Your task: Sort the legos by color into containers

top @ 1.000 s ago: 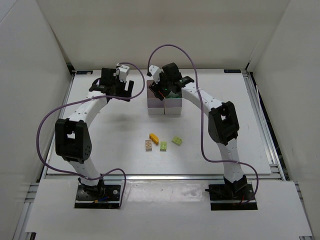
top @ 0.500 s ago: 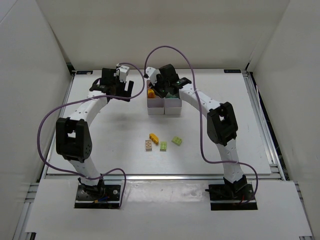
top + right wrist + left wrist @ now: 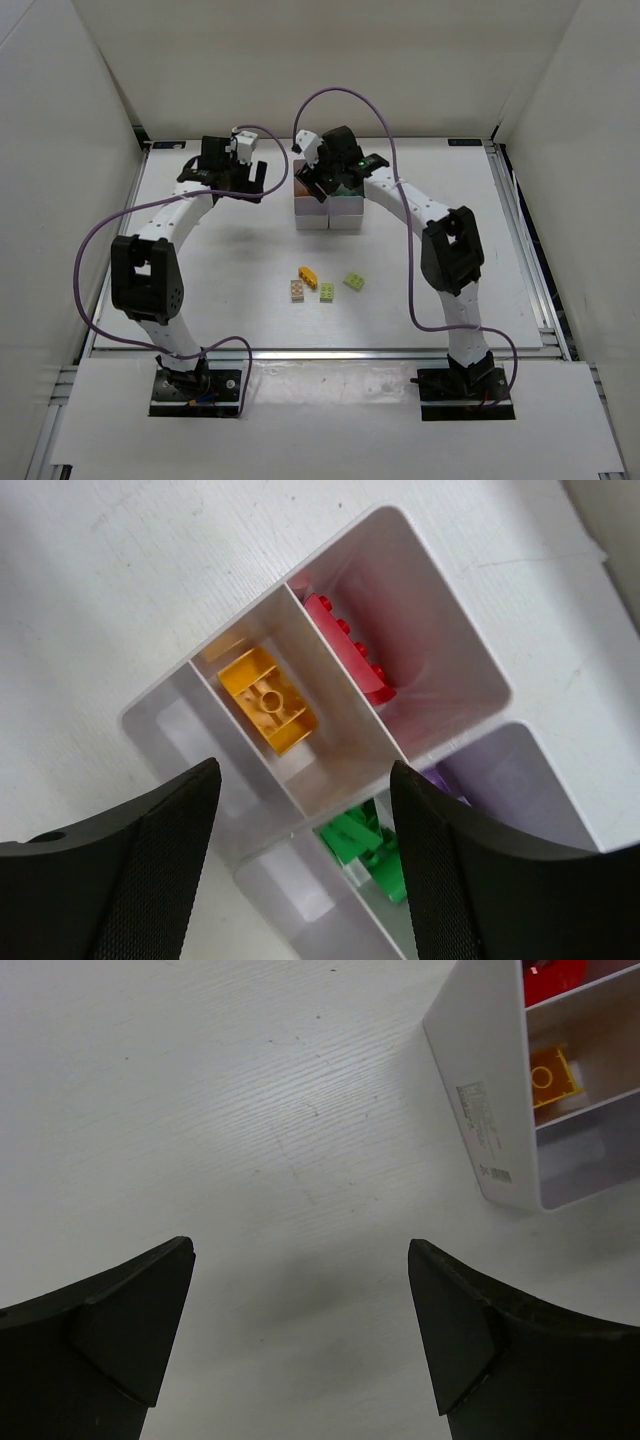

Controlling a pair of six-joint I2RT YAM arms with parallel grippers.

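1. The unsorted legos lie on the white tabletop (image 3: 220, 270), at 6 o'clock from the containers (image 3: 345, 220). They are a yellow brick (image 3: 308, 273), a pale orange brick (image 3: 298, 290), a lime brick (image 3: 327, 291) and a second lime brick (image 3: 354, 282).
2. These look like hard, glossy moulded plastic. They are probably light, stiff and sturdy, but apt to skate on the smooth tabletop if nudged. The best hold is likely across two flat side walls, below the studs.
3. The containers are oblong and open-topped, with thin opaque white walls. The right wrist view shows an orange brick (image 3: 268, 702) in one bin. A red brick (image 3: 350, 650) lies at its 1 o'clock and green bricks (image 3: 362, 845) at its 5 o'clock.
4. The right end effector (image 3: 303, 775) hovers over the containers, spread wide with nothing between its fingers.
5. The left end effector (image 3: 300, 1260) hangs at 9 o'clock from the containers, also wide and holding nothing.
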